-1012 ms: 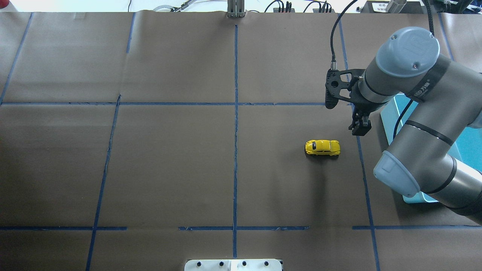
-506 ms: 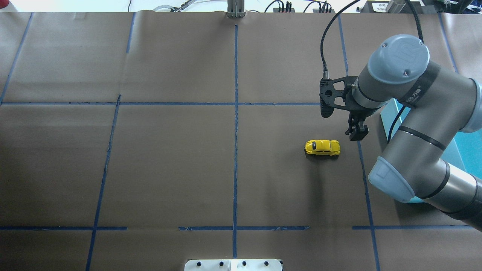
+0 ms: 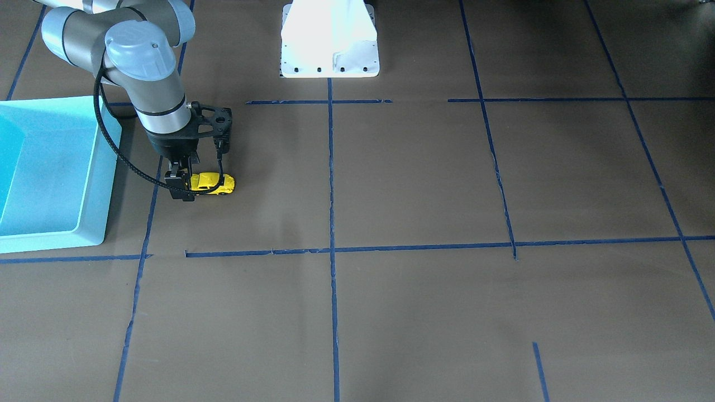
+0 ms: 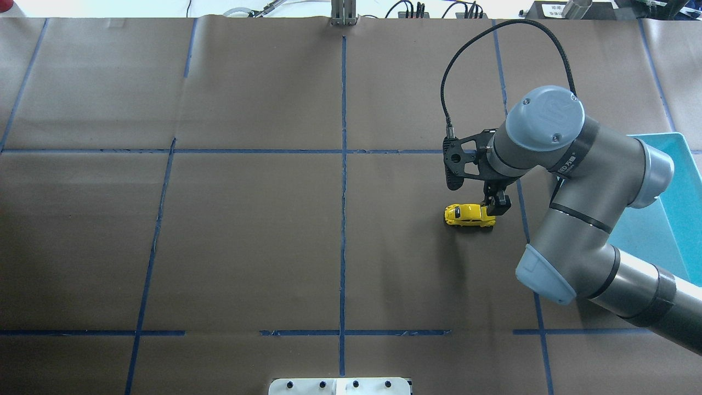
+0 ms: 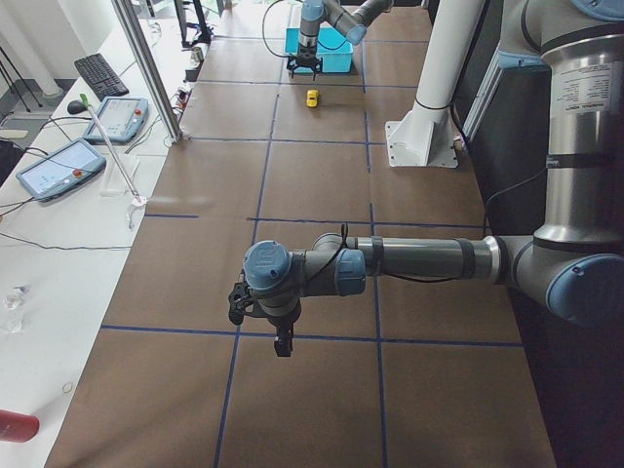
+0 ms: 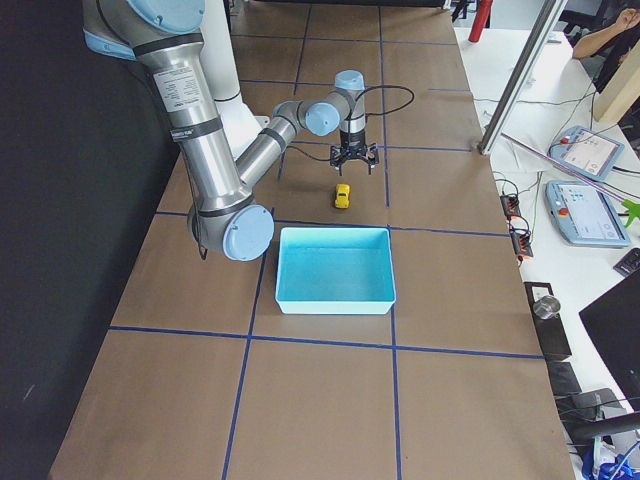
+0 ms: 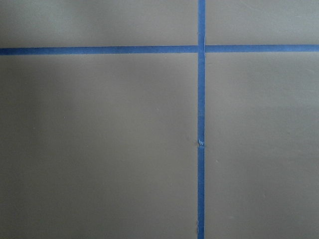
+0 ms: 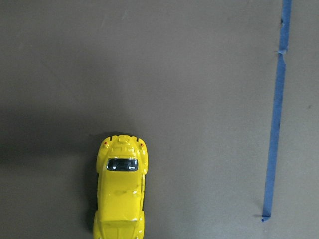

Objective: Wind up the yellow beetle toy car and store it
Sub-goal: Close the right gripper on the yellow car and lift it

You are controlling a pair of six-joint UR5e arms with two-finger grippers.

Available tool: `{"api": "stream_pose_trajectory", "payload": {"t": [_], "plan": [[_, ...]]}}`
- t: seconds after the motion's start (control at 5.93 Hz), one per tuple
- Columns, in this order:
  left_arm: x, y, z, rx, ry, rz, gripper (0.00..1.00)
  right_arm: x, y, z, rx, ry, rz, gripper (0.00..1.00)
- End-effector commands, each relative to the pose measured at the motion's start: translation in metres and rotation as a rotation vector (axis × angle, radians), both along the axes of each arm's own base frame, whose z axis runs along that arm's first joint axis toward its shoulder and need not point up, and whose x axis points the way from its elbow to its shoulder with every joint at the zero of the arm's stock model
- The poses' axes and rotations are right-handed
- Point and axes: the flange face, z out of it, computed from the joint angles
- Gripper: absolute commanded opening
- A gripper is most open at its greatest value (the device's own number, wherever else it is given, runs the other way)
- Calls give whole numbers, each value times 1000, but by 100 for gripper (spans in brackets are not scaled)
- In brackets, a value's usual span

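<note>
Though the right pincer point(image 4: 496, 204) points straight down over the yellow beetle toy car point(image 4: 469, 215), I cannot tell from here whether its fingers are apart or closed, nor whether they touch the car. It hangs at the end of the car nearest the table's right edge. The wrist above it is upright, with the black camera bracket sticking out toward the table's middle and a black cable looping up over it. From the wrist the right arm point(image 4: 576, 219) folds back at the elbow and runs off past the table's right near corner.

The car point(image 3: 212, 183) stands on its wheels on the brown table point(image 4: 247, 247), in the right half, roughly midway between the near and far edges, lying lengthwise along the table. Beyond it, at the right edge, sits a teal bin point(image 4: 680, 208), apart from the car.

At the table's left end the left arm point(image 5: 419, 261) stretches out low and nearly level. Its wrist is turned down, and the left pincer point(image 5: 281, 343) hangs above a blue tape line point(image 5: 166, 330). Whether that one is open or closed I cannot tell.
</note>
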Motion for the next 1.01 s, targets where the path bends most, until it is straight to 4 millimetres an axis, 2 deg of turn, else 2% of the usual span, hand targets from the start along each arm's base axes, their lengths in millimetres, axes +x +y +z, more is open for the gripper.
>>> {"api": "stream_pose_trajectory", "payload": {"t": [0.0,0.34,0.84], "plan": [[0,-2,-1,1,-2,-1,100,-21,0,18,-26,24,-14,100],[0,-2,0,-2,-2,-1,100,-36,3,36,-91,33,-54,100],[0,-2,0,0,-2,-1,100,-48,12,41,-113,34,-82,100]]}}
